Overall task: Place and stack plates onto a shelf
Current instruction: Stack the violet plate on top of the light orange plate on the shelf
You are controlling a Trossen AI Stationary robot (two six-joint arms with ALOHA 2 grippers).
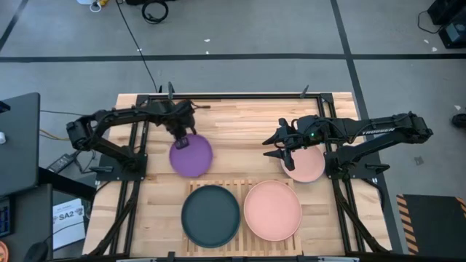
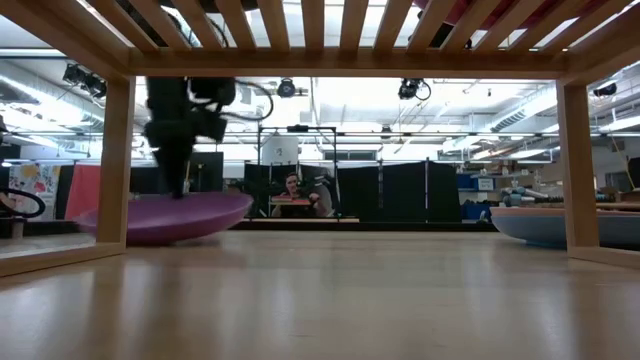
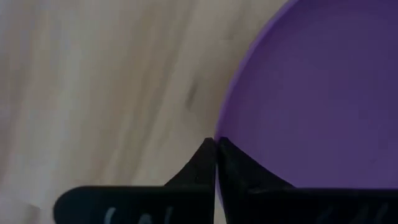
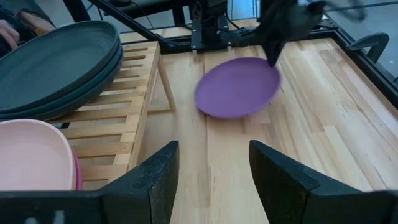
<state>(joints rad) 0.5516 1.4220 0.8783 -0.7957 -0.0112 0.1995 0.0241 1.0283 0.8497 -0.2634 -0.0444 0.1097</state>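
Left gripper [image 1: 183,138] pinches the purple plate's [image 1: 191,156] rim, apparently firmly; lift tilted, beside the shelf [image 1: 240,187].

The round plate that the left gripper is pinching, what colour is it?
The round matte plate pinched by the left gripper is purple, clearest in the left wrist view.

Purple plate [image 1: 191,156] on light wood-grain counter [image 1: 240,124]; dark grey plate [image 1: 210,214] and pale pink plate [image 1: 272,210] on pale slatted shelf [image 1: 241,187]; black fingers [image 3: 202,168].
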